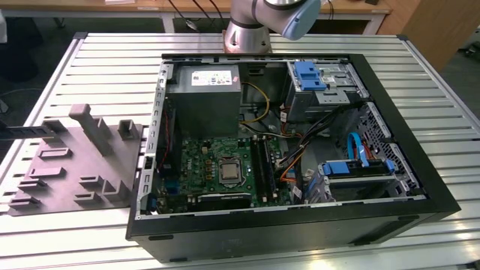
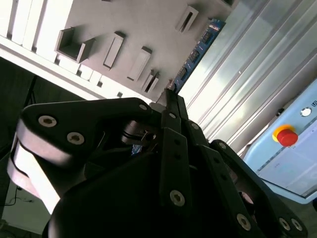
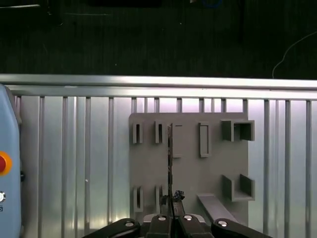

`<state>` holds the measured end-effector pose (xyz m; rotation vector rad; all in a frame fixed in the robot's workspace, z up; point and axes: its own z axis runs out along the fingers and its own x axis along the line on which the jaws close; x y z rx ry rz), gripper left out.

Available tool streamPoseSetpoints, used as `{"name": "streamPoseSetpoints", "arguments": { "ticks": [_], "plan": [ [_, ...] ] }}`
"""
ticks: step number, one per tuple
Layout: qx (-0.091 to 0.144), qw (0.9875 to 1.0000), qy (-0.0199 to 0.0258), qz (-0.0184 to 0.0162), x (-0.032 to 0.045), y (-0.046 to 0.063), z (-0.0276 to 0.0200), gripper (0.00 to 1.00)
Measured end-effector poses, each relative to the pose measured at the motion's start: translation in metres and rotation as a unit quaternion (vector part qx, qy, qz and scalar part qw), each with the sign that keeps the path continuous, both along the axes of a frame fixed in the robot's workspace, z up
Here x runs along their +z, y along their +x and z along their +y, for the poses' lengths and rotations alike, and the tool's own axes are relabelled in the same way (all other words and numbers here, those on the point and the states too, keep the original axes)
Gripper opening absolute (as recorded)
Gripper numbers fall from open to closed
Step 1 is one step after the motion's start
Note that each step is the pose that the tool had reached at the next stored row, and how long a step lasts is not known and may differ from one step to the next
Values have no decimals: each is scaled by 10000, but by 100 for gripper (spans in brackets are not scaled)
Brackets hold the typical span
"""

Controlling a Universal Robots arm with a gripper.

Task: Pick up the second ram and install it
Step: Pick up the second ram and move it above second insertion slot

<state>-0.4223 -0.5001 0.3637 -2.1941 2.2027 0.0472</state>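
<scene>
Slatted metal table (image 3: 89,148), grey fixture plate (image 3: 198,173); pincer (image 3: 171,198) clamped on second ram (image 2: 198,51), gripped end hidden.

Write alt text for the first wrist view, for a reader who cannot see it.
The gripper, shut, holds the second ram edge-on over a grey fixture plate with rectangular slots and pockets. The plate lies on a ribbed metal table; a pale blue box with a red button stands apart from it.
</scene>
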Motion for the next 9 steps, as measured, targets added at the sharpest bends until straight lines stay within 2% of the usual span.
{"name": "streamPoseSetpoints", "arguments": {
  "ticks": [9],
  "plan": [
    [0, 10000, 0, 0, 403, 0, 0, 11]
  ]
}}
